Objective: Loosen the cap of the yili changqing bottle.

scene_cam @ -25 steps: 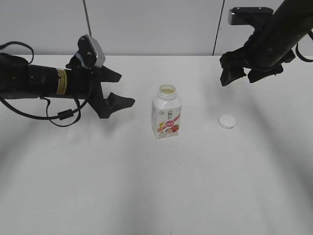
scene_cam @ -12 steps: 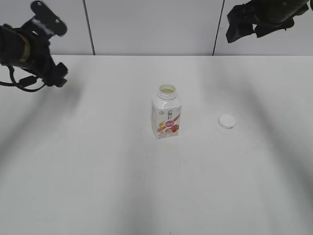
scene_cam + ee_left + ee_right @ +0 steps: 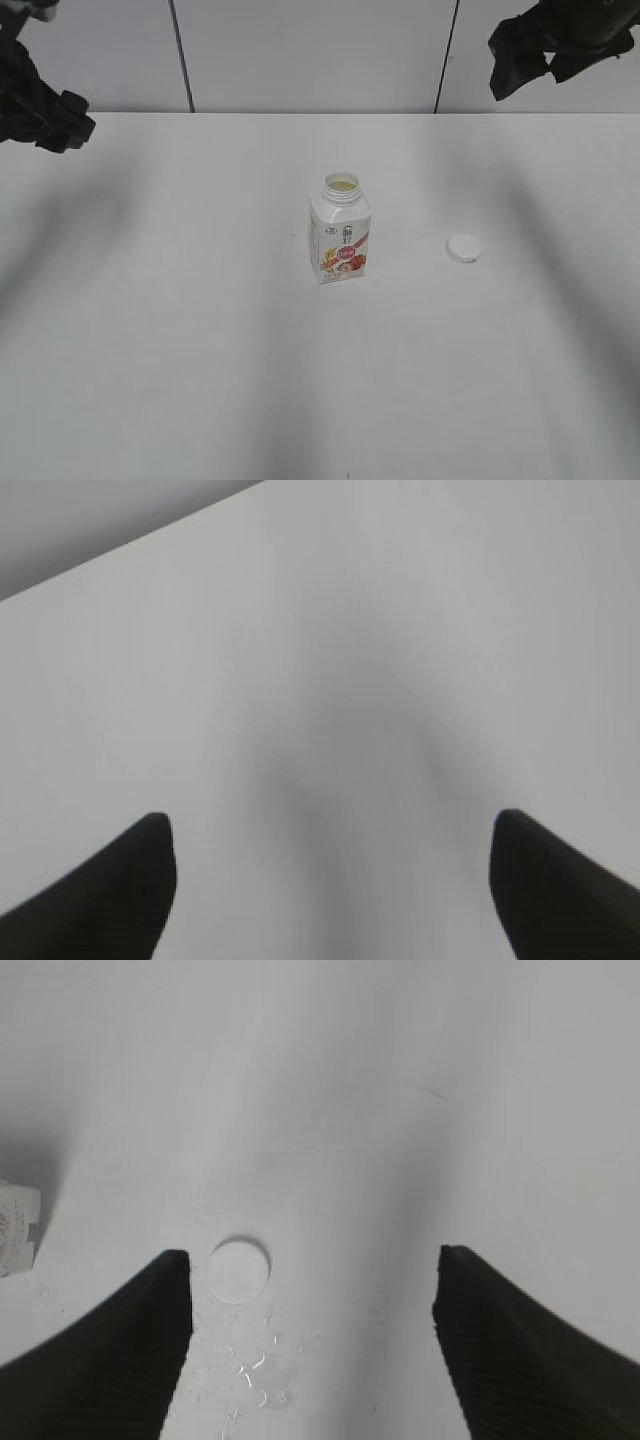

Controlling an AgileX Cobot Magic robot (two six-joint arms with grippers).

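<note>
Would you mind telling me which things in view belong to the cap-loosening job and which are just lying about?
Belongs to the job:
- bottle, upright, neck open
- cap, off, lying on the table to the bottle's right

Just there:
- table
- droplets near the cap

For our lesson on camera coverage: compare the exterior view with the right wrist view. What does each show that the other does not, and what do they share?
Only the exterior view shows the whole yili changqing bottle standing upright with its neck open, and both arms raised at the top corners, the left claw and the right claw among them.

Only the right wrist view shows small wet droplets on the table near the cap, and that the right claw stands open and empty.

Both show the cap lying flat on the white table, apart from the bottle; the wrist view catches only the bottle's edge.
</note>
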